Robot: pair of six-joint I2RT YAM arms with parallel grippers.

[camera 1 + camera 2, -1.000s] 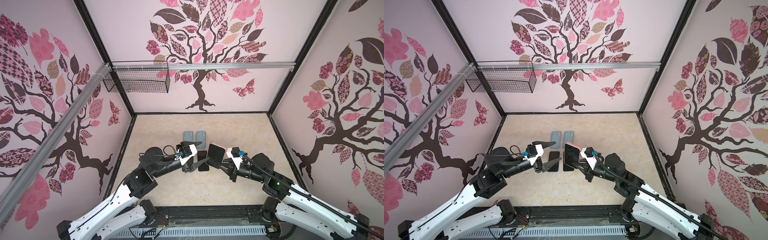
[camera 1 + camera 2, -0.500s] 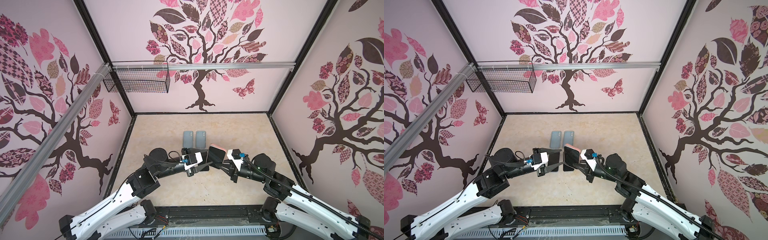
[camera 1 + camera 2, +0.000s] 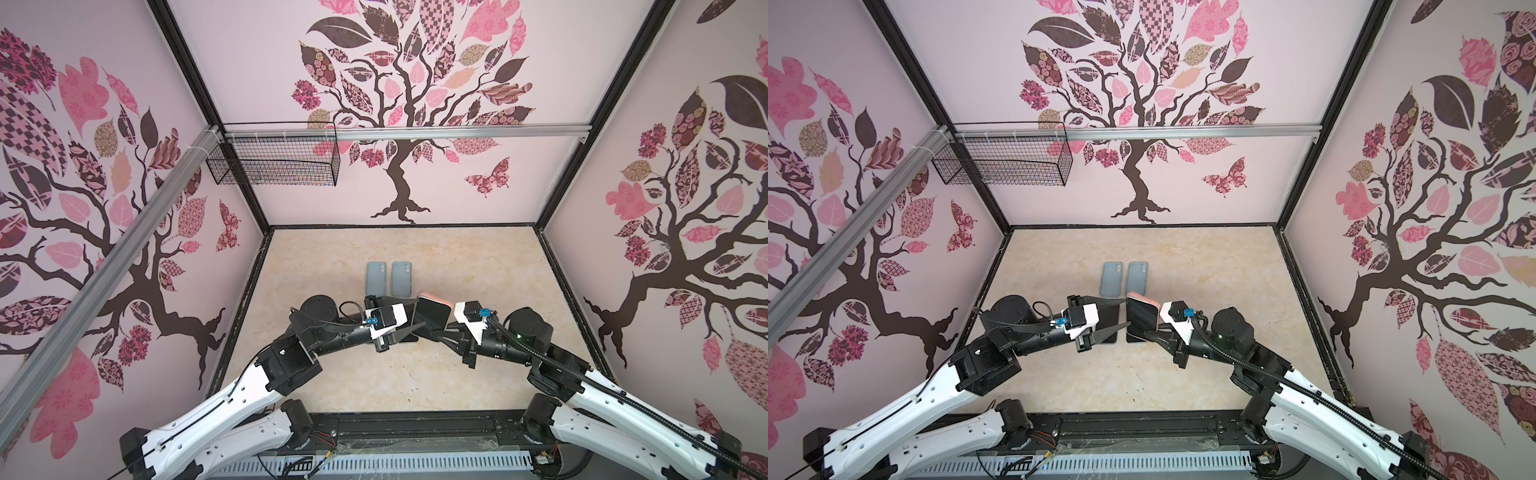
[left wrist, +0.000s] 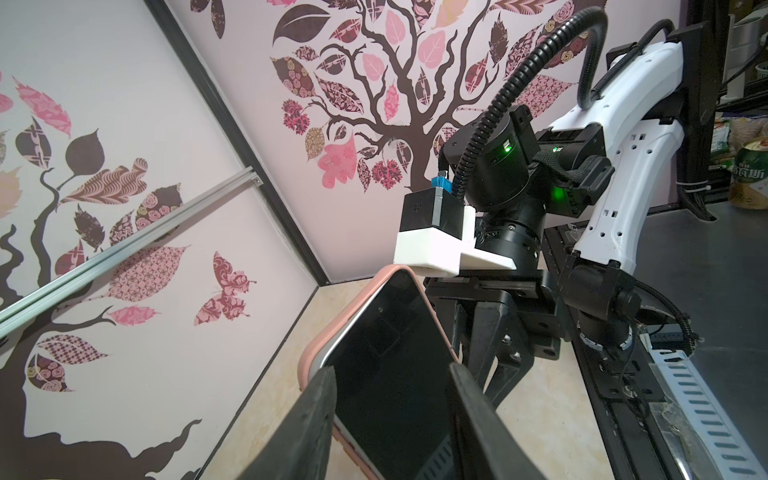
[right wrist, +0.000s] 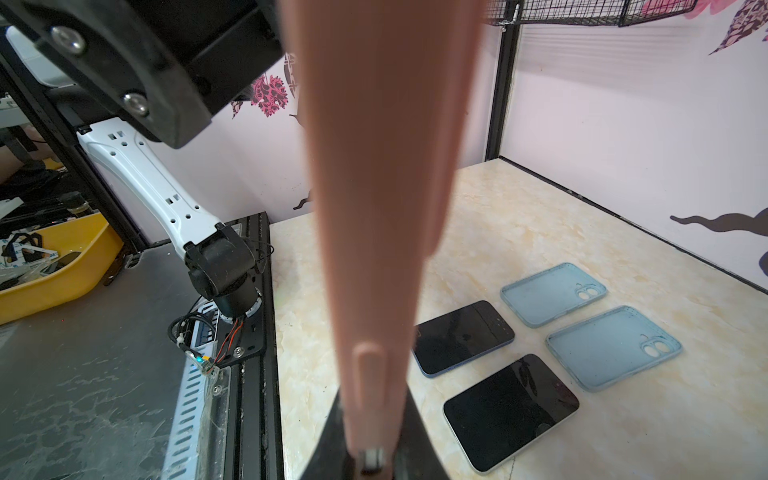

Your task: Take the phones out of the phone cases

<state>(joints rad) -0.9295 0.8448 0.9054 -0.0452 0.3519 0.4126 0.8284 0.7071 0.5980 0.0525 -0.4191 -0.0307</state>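
Beige marbled tabletop (image 3: 374,374) fills the floor of a booth whose walls carry pink-and-brown tree decals; two white-and-black robot arms reach in from the near edge and meet over the middle. The right gripper (image 5: 372,451) has its fingers (image 5: 324,457) pinched onto a pink phone case (image 3: 432,297), which it holds raised on edge above the tabletop; in the right wrist view the case runs up edge-on from between them. The phone (image 4: 386,332) sits inside the case, its dark screen turned towards the left arm. The left gripper (image 4: 392,371) meets it from the opposite side; its two black fingers (image 4: 316,415) stand apart in front of the screen, pointing at it, with nothing between them; whether they touch it cannot be told. Below the grippers a blue-edged phone (image 5: 461,336) and a pale-edged phone (image 5: 509,411) lie flat, screens up, side by side. Just beyond them lies a light blue case (image 3: 376,277) beside another light blue case (image 3: 401,277). Farthest back, a black wire basket (image 3: 274,164) hangs from a metal rail (image 3: 457,132) on the rear wall.
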